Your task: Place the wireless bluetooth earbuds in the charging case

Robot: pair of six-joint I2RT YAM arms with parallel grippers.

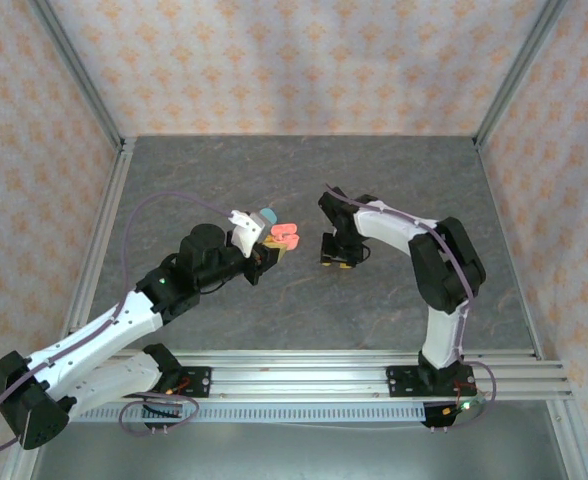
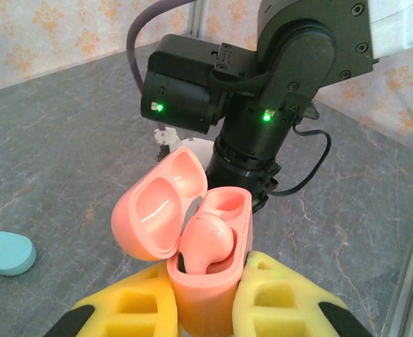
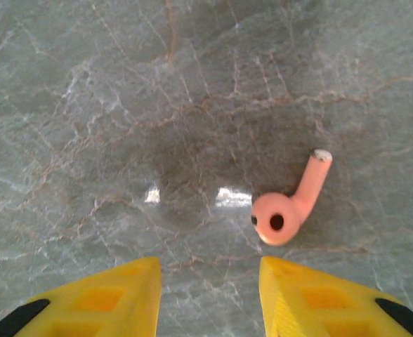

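Grey marbled desk (image 1: 304, 170), flowery wallpaper all round: our left gripper (image 1: 271, 252) is clamped on the open pink charging case (image 2: 205, 288), lid tipped back over the desk's middle so buds can drop in, one pink earbud (image 2: 208, 242) already seated. The right gripper (image 3: 210, 295) hangs half open and empty over the other pink earbud (image 3: 285, 214) lying near the desk's centre; we reckon it's lining up a pick. The free socket's half hidden behind the seated bud.

bare table (image 3: 122, 105) all round pink earbud (image 3: 285, 214); right claw (image 3: 208, 274) just beside it, jaws parted
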